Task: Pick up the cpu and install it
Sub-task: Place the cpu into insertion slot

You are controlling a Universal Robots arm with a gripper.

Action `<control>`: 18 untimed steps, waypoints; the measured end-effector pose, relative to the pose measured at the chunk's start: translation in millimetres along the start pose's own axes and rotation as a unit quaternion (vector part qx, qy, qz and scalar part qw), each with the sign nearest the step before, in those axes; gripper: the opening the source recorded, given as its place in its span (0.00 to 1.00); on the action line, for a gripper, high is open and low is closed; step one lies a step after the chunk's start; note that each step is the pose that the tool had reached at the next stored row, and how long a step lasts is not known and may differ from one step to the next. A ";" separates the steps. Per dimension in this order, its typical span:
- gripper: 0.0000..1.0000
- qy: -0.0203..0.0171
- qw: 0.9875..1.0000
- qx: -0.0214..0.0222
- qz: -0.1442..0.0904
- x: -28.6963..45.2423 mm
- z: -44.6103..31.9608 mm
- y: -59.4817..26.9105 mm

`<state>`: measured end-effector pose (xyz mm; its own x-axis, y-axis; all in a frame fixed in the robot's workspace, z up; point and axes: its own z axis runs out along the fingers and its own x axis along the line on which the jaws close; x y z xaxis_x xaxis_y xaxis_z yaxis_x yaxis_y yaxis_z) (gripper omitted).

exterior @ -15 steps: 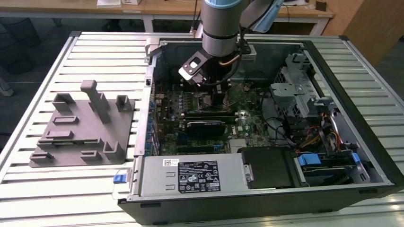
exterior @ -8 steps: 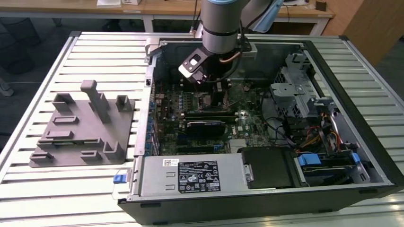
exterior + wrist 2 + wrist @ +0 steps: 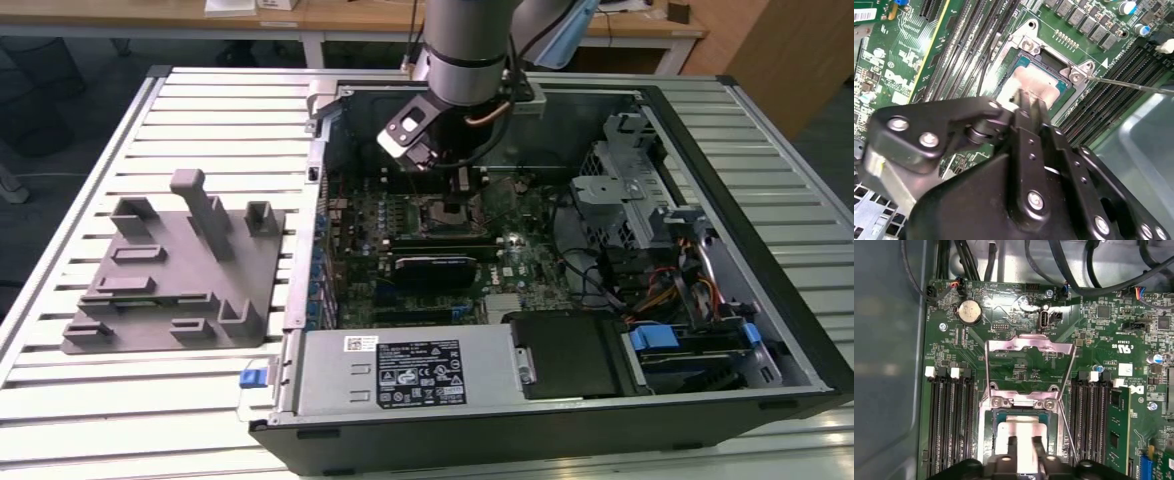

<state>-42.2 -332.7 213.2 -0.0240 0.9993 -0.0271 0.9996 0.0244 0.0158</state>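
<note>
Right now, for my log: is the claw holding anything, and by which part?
Cannot be told: the claw is right over the cpu in its socket.

The arm (image 3: 470, 30) hangs near vertical from the exterior view's top. Its wrist (image 3: 461, 85) is set squarely below it. The black gripper (image 3: 455, 188) points straight down and is held low; both wrist views look along it (image 3: 1029, 102) (image 3: 1025, 445).

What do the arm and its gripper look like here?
The arm is a grey cylindrical tube with a pale blue joint cap. Black cables loop beside its wrist, which carries a silvery camera block. The gripper is matte black, built of flat linkage bars dotted with silver screw heads.
</note>
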 end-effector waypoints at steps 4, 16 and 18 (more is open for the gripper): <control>0.11 0.000 1.000 0.000 0.000 -0.1 -4.1 0.1; 0.11 0.000 1.000 0.000 0.000 -0.5 -18.2 0.3; 0.11 0.000 1.000 0.000 0.000 -0.6 -20.8 0.3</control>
<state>-42.2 -332.7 234.0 -0.0240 0.9993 -0.0271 0.9996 0.0245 0.0152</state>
